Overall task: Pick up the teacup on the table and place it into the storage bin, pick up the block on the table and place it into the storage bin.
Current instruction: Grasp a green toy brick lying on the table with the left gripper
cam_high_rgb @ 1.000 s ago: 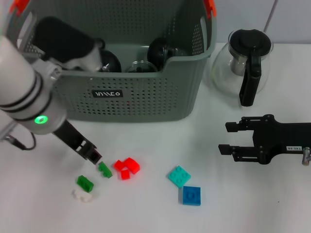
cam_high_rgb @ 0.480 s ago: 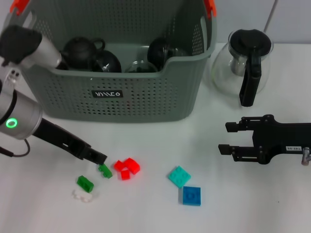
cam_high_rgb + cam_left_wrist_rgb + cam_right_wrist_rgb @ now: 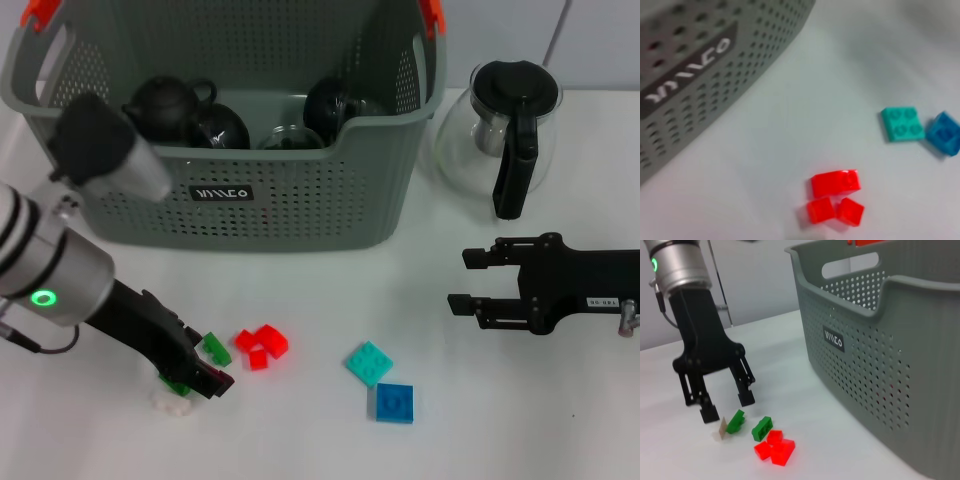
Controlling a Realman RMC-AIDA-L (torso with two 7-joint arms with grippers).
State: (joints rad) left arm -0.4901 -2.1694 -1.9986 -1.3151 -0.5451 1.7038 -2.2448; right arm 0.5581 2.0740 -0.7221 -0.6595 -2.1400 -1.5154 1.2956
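Green-hunting with the left gripper (image 3: 728, 407), spread wide, over the green block (image 3: 735, 421) nearer the red blocks, well short of the bin (image 3: 880, 365). Risking pinching both, or flicking the second green block (image 3: 761, 428) away. Struggling to see the other green block from the head view, and leaving the right gripper (image 3: 462, 283) parked, spread.

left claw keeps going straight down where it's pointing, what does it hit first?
Most likely the green block nearer the red blocks; then the table. Depth is hard to judge.
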